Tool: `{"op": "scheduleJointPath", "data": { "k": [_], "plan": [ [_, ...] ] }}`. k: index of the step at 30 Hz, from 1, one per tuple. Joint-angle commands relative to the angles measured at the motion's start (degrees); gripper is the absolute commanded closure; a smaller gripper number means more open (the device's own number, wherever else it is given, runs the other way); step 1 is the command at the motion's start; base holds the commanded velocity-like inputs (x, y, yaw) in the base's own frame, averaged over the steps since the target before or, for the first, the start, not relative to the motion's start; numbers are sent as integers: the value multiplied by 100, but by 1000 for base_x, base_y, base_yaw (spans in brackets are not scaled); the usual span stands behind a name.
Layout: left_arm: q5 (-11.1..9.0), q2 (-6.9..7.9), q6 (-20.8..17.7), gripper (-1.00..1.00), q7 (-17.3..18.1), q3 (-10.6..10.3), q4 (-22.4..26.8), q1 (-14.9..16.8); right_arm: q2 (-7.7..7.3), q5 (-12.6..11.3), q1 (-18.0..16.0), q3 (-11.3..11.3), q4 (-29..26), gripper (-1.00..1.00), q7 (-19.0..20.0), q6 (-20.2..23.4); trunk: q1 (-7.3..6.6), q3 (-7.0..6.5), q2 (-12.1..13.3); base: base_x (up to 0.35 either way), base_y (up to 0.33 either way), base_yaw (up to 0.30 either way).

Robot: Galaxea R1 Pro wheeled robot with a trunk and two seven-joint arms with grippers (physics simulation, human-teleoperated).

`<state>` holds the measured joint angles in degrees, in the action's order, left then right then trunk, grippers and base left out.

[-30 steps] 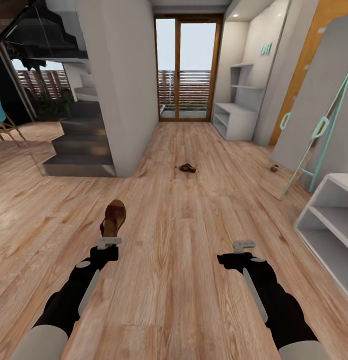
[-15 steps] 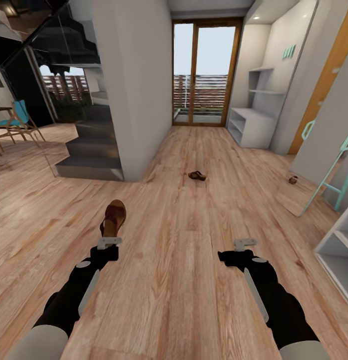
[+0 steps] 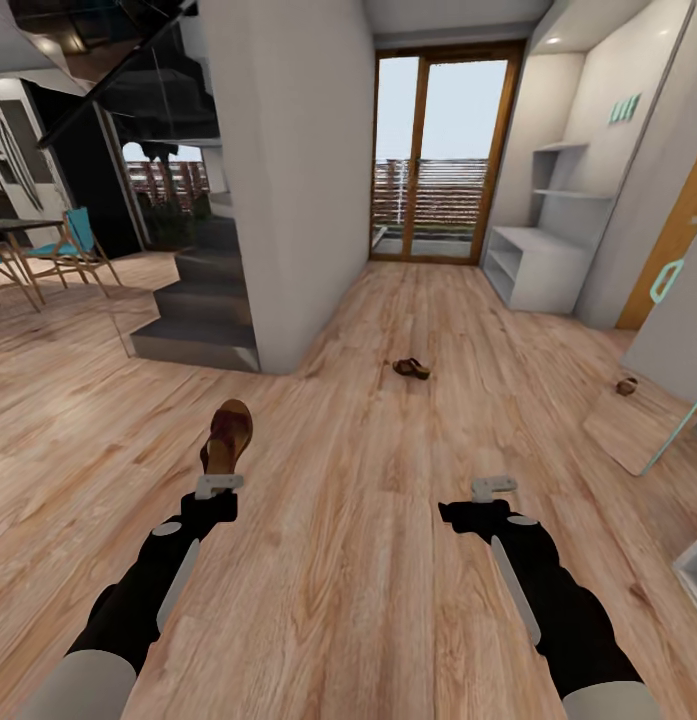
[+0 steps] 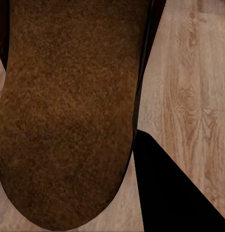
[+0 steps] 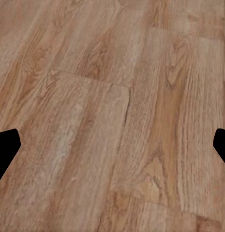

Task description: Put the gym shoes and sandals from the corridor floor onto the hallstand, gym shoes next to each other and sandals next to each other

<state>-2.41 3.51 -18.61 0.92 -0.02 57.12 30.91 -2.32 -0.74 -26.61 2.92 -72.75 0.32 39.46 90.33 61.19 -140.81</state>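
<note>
Right now you are looking at two sandals. One sandal [image 3: 228,437] is sticking out forward from your left gripper [image 3: 219,484], whose fingers are clamping its heel end. The second sandal [image 3: 411,368] is lying on the corridor floor [image 3: 368,560] further ahead, well apart from both arms, between the white wall corner and the hallstand [image 3: 548,262], which is standing at the far right beside the glass door [image 3: 440,155]. A small brown reflection of a sandal is showing in the mirror at the right.

Your right gripper [image 3: 493,487] is hovering over bare planks, carrying nothing; its wrist camera is showing the two dark fingertips [image 5: 6,147] spread wide at the edges of the picture, a detail the head camera is not resolving. Your left wrist camera is giving the close view of the held sandal's tan sole [image 4: 68,111], with floor beside it.
</note>
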Motion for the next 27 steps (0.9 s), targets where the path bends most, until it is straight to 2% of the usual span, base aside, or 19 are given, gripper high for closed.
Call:
{"op": "scheduleJointPath", "data": {
  "k": [1,14,20,27],
  "plan": [
    [-4,1,-38,100,22,-1,10,3,-5,-6,-2,7,-5,-100,3,27,2,-3,-2,283,-221,178],
    [-5,1,-52,100,18,2,10,3,3,-1,-2,9,-7,-100,-5,33,2,-103,-2,283,-221,167],
    [10,1,-376,100,21,2,10,3,34,3,-2,26,-6,-100,-20,35,2,-109,-2,295,-188,20],
    [17,6,-422,100,22,7,10,3,62,-5,-2,65,-8,-100,-40,35,2,-109,-2,299,-177,1]
  ]
}}
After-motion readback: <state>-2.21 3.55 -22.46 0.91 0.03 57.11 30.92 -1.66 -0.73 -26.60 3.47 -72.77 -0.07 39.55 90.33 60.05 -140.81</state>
